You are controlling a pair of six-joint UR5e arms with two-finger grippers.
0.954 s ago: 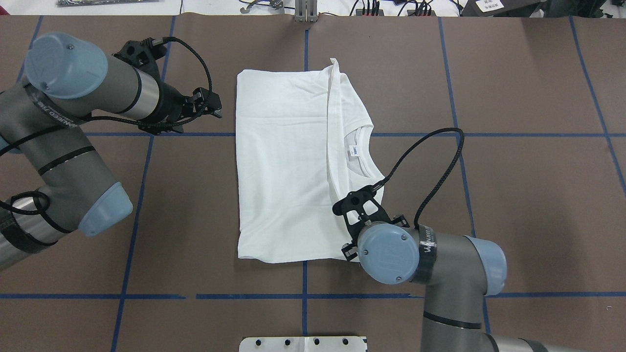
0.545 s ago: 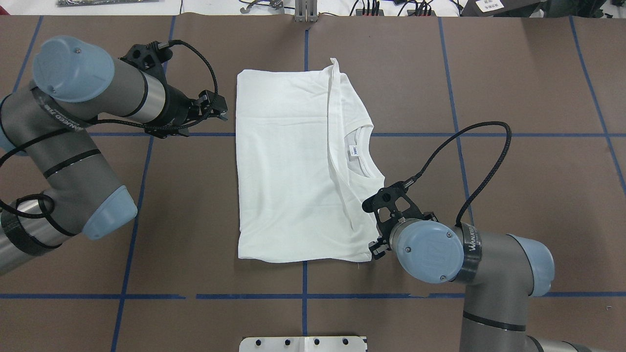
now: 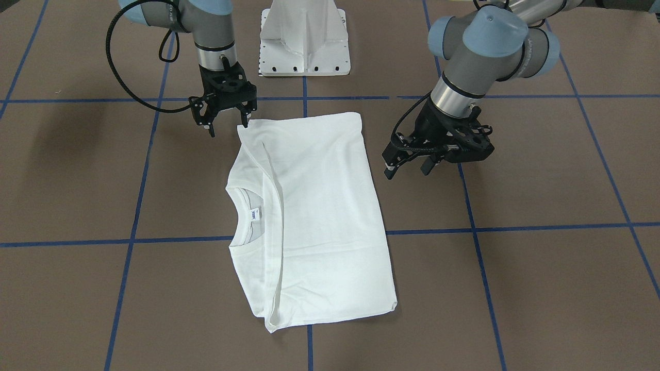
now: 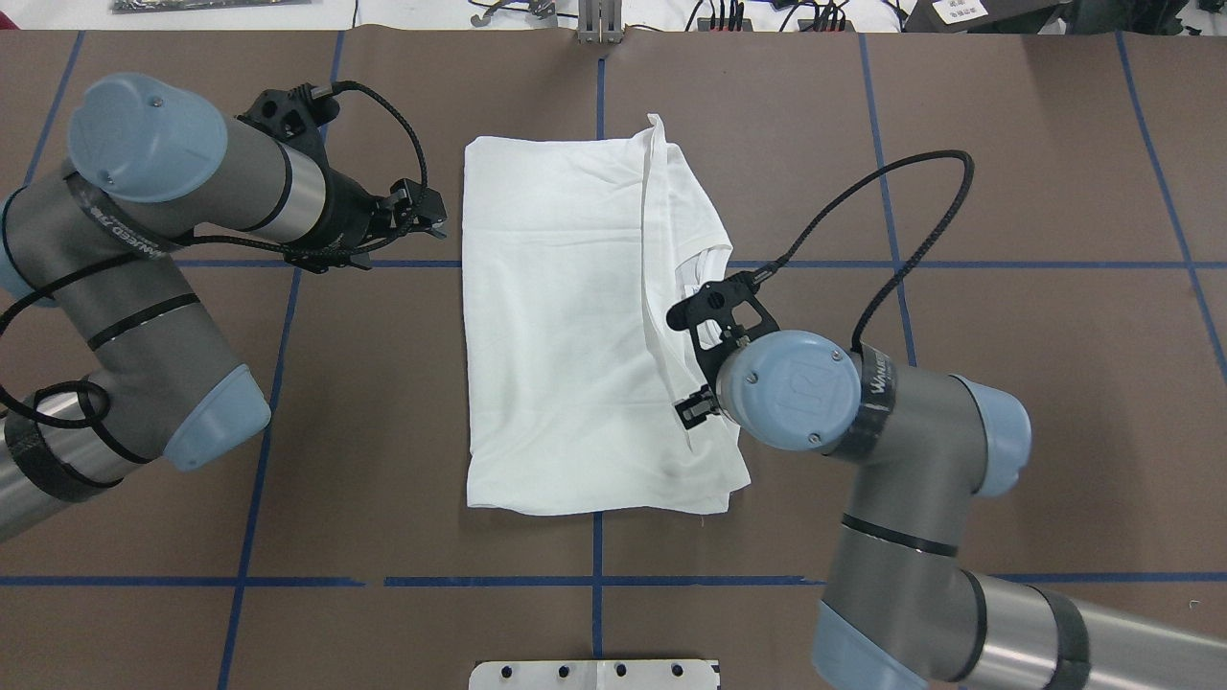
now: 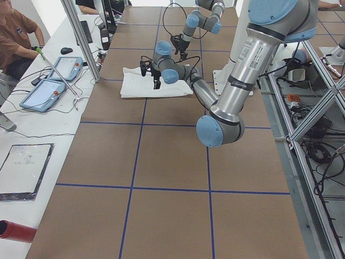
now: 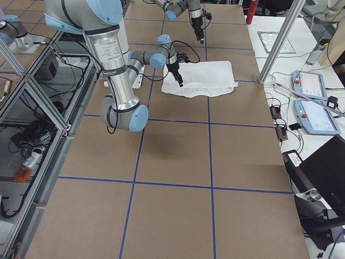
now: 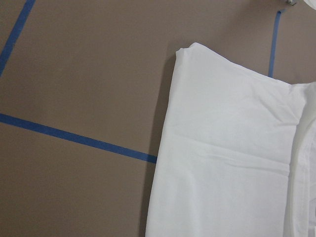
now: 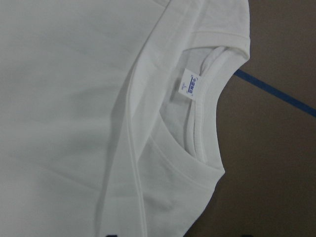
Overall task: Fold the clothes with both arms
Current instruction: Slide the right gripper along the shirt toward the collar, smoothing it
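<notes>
From across the table, the white T-shirt point(image 3: 325, 216) lies flat in the middle of the brown table point(image 3: 541, 288), folded into a long rectangle across a blue tape line point(image 3: 515, 226). The right gripper point(image 3: 227, 127) hangs just beside the shirt's corner nearest the robot, on the right, with its fingers spread and empty. The left gripper point(image 3: 407, 169) hovers off the shirt's left edge, apart from the cloth, also spread and holding nothing. From overhead, the left gripper points at the far part of the left edge. The right wrist sits over the shirt's right side, near the neck opening, and hides most of its fingers. In both side views the shirt is a small white patch toward the table's far end, with a gripper at either side of it. The left wrist camera shows a folded corner and edge of the shirt on bare table. The right wrist camera looks down on the ribbed collar point(image 8: 197, 128) and the small neck label point(image 8: 190, 86).
</notes>
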